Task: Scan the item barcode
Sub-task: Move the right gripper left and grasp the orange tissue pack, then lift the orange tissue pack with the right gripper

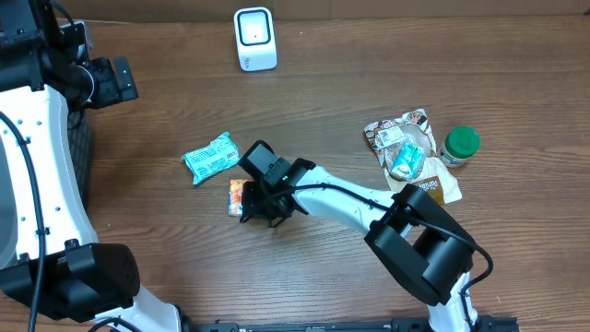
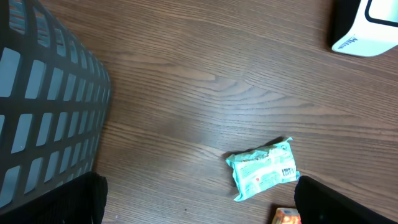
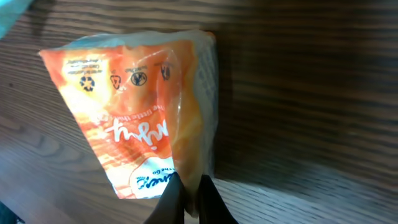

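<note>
pouch [image 1: 236, 196] beside packet [image 1: 210, 157], scanner [image 1: 254, 39] behind

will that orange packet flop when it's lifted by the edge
Probably floppy: the orange packet is thin wrinkled film, pinched at one edge by the right gripper, so it should dangle. Its glossy surface may slip.

Present: one scanner [image 1: 254, 39], one green-lidded jar [image 1: 458, 146], one basket [image 2: 43, 106], one teal packet [image 1: 210, 157], one orange packet [image 3: 124, 106], overlapping wrappers [image 1: 398, 132] uncountable.

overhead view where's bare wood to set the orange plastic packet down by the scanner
Bare wood runs between the white box scanner, the teal foil packet and the brown snack pouches. Crowded around the orange plastic packet and green-lidded jar.
</note>
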You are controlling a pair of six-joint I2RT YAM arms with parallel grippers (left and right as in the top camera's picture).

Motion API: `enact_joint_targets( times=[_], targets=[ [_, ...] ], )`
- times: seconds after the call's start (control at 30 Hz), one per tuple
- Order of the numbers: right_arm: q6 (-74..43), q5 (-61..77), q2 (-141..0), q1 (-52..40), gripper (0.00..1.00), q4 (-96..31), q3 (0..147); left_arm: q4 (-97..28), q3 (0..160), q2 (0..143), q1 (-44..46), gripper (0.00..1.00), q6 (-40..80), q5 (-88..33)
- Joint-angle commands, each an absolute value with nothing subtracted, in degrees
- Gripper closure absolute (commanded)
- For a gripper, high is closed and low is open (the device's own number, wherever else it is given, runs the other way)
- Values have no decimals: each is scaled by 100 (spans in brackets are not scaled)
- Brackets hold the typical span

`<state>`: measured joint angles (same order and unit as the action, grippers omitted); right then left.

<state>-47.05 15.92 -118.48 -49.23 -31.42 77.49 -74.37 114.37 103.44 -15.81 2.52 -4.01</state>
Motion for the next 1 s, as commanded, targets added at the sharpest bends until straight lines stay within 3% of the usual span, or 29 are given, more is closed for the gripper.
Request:
enact_joint_targets(
  times=[0.0,0.23,0.43,0.63,0.97],
  targets=[
    [-4143,1413,-11883,-4707,96,-3450,7891,-7432,11448,10416,-1601,0,126,-386],
    [-3177,1472,-11883,-4285,96,-4276,8250,-7435,11448,10416,-1601,0,126,-384],
    [-1844,2377,-11883,-3883,96,-4368,8250,-7435,11448,10416,-1601,1,126,-386],
    [-1000,4156,-11850,-3393,96,-4316,8252,-7432,11448,10416,-1601,0,126,-386],
    [-545,7712,-11498,-2405,96,-4075,8252,-7432,11448,10416,-1601,0,126,-386]
  ],
)
